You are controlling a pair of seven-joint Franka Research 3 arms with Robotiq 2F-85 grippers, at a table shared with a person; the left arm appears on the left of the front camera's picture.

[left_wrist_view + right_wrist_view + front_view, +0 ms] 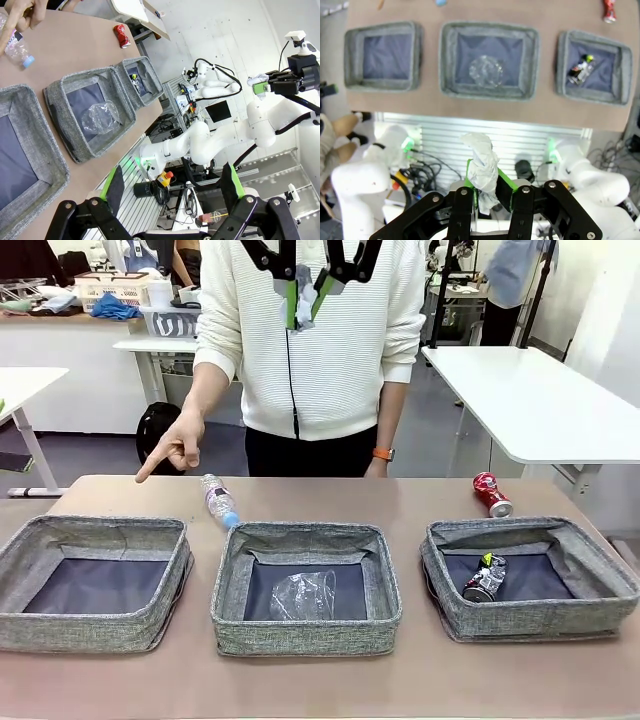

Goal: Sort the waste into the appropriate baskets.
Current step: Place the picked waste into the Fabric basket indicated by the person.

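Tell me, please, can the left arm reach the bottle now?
Probably yes: the left pincer is open and empty, and the bottle lies uncovered behind the baskets, though the person's hand points nearby.

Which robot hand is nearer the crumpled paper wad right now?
Right. The right hand is shut on the paper wad, holding it high above the table. The left hand is open and empty, well apart from the wad.

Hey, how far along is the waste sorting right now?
Done: the clear cup lies in the middle basket, the dark can in the right basket. In hand: the right pincer grips the paper wad. Left: the bottle and red can lie on the table.
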